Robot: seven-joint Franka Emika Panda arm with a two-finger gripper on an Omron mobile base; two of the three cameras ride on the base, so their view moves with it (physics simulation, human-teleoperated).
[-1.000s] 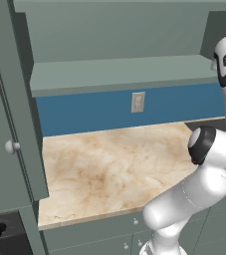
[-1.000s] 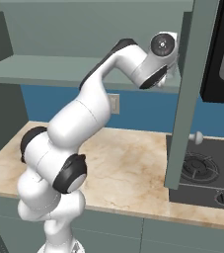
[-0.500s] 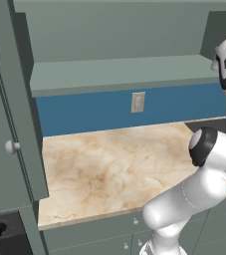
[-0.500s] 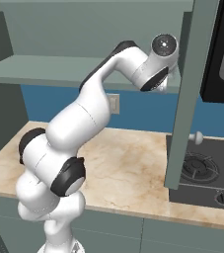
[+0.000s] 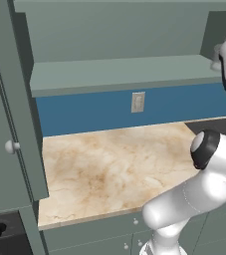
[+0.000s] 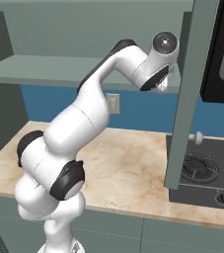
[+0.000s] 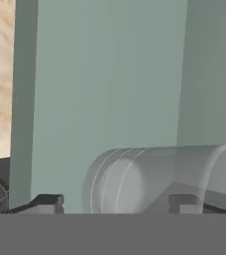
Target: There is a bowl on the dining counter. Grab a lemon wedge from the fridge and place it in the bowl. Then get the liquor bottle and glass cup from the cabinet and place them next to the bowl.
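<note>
Item: glass cup [image 7: 159, 179], clear colourless tumbler, lower right of your hand view, on the grey-green cabinet [image 7: 109, 89] shelf; gripper [image 7: 115, 203] fingers spread, one each side of it, contact unclear

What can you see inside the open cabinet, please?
On the cabinet shelf, at its right end, stands the glass cup, with the gripper fingers either side of it. The arm covers most of the cup in both base views. The rest of the shelf is bare.
</note>
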